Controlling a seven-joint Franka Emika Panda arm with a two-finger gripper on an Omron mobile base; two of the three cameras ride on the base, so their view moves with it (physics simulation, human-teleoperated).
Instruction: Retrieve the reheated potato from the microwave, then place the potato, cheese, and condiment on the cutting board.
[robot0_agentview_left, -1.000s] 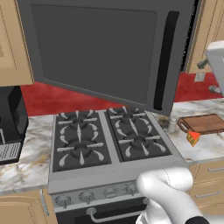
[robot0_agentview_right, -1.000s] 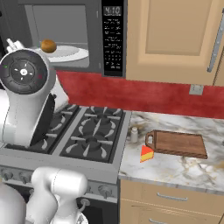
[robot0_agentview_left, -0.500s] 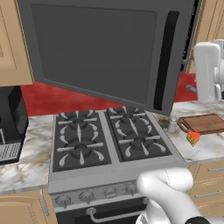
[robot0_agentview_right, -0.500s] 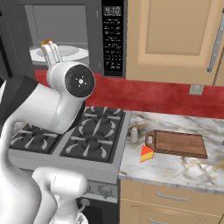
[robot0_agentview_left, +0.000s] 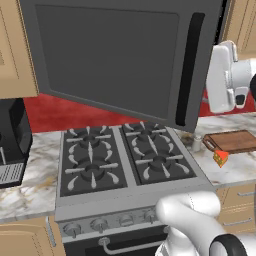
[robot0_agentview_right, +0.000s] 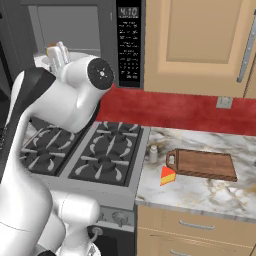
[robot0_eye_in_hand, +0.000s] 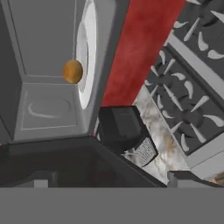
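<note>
The microwave (robot0_agentview_right: 129, 42) hangs over the stove with its wide door (robot0_agentview_left: 115, 60) swung open. In the hand view the round golden-brown potato (robot0_eye_in_hand: 72, 71) rests on the white plate (robot0_eye_in_hand: 89, 52) inside. My gripper (robot0_eye_in_hand: 111, 181) stands open in front of the opening, well short of the potato, nothing between its fingers. From the right base view the gripper (robot0_agentview_right: 57, 51) points into the cavity and covers the potato. The cutting board (robot0_agentview_right: 205, 164) lies on the counter to the right, with the cheese (robot0_agentview_right: 167, 175) and the condiment (robot0_agentview_right: 153, 153) just off its handle end.
A gas stove (robot0_agentview_left: 125, 155) sits directly under the microwave. A black appliance (robot0_agentview_left: 12, 140) stands on the counter left of it. The open door reaches out over the burners. The arm's wrist (robot0_agentview_left: 232, 75) passes the door's handle edge. Wooden cabinets (robot0_agentview_right: 200, 40) hang to the right.
The arm has swung from the right toward the microwave opening. The hand now stands before the cavity and covers the potato in the right base view. The jaws stayed open.
</note>
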